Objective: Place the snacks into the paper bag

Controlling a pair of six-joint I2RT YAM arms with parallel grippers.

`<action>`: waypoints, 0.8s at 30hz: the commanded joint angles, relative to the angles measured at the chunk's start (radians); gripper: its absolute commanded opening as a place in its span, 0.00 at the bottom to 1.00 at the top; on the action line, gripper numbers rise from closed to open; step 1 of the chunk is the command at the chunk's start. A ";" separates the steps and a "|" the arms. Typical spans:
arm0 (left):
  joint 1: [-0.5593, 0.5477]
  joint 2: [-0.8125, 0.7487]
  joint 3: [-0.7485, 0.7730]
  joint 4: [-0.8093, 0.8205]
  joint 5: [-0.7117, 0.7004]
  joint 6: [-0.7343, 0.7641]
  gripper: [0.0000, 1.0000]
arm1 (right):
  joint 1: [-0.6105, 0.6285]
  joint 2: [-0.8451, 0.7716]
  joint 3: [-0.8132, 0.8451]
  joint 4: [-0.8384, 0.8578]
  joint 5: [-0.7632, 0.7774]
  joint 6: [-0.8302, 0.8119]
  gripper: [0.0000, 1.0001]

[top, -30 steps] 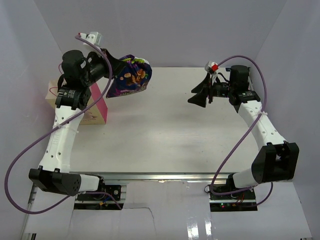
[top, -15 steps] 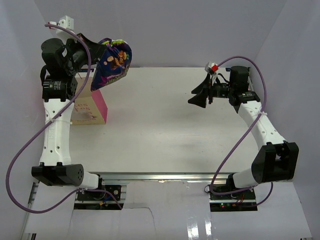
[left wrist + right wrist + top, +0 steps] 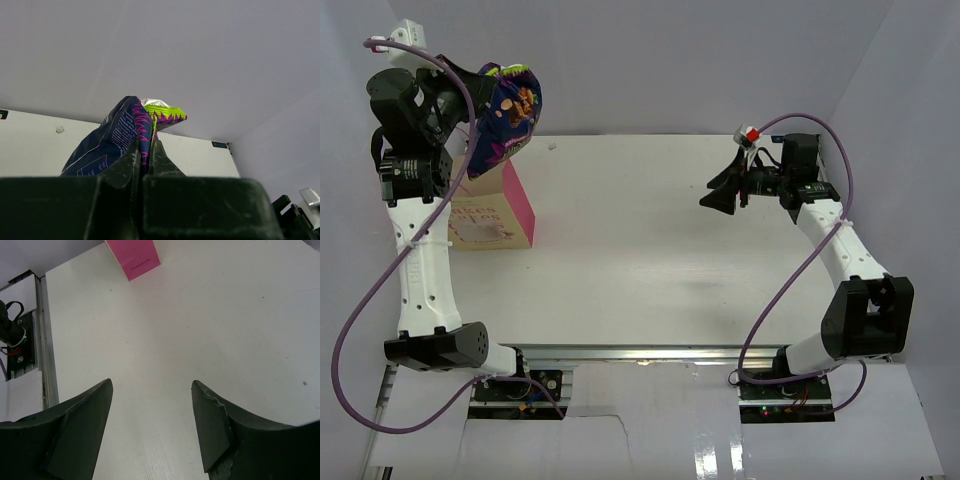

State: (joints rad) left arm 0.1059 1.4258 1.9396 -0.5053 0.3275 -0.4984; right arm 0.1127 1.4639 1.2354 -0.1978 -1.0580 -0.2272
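Below left fingers (image 3: 125, 160) pinching a crinkly dark-blue snack bag (image 3: 505, 115), the pink-sided paper bag (image 3: 485, 225) may tip if bumped; right fingers (image 3: 85, 410) hang open.

My left gripper (image 3: 146, 151) pinched the dark blue snack bag (image 3: 114, 141) tight. Its green and pink top stuck up past the far edge of the table (image 3: 30, 146).
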 commanded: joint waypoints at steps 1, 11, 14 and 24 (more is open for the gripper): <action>0.002 -0.073 0.087 0.093 -0.062 -0.022 0.00 | -0.004 0.007 0.004 0.058 -0.030 0.022 0.70; 0.002 -0.103 0.108 0.040 -0.231 -0.025 0.00 | -0.005 0.013 0.003 0.069 -0.034 0.031 0.70; 0.002 -0.113 0.108 0.042 -0.283 -0.035 0.00 | -0.010 0.010 -0.005 0.074 -0.034 0.034 0.70; 0.002 -0.162 0.088 0.063 -0.439 -0.077 0.00 | -0.021 0.004 -0.024 0.104 -0.042 0.057 0.70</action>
State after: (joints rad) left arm 0.1051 1.3560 1.9869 -0.6018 -0.0471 -0.5400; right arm 0.0986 1.4792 1.2255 -0.1463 -1.0740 -0.1875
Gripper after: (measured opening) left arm 0.113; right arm 0.699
